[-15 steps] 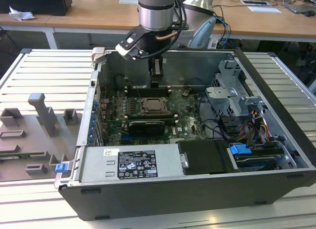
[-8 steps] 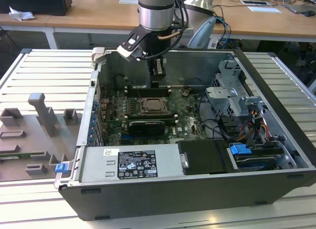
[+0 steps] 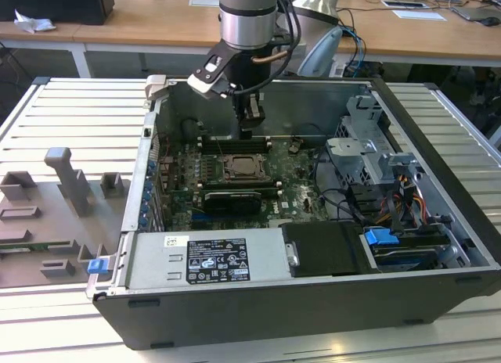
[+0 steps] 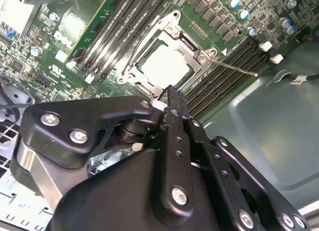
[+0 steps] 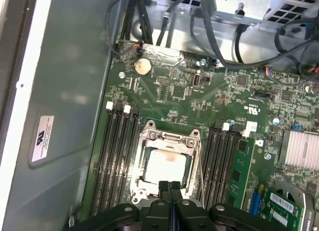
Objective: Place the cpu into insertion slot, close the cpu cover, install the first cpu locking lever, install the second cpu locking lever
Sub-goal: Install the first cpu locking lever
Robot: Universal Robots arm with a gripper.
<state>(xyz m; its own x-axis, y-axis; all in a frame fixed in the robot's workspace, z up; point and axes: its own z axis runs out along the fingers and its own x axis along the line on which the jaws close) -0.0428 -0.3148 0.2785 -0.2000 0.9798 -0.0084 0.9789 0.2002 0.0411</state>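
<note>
Gripper point(image 3: 249, 130) — fingers pressed together, empty — hangs at 12 o'clock of the cpu point(image 5: 167, 166) in the exterior view; cpu cover point(image 5: 168, 138) seemingly down, the free locking lever point(image 4: 232, 66) wants hooking.

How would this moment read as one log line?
pincer: shut, empty, near cpu | cpu: seated | cpu cover: down around it

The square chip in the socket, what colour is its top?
Pale silver-grey; the chip shows best in the first wrist view.
</note>
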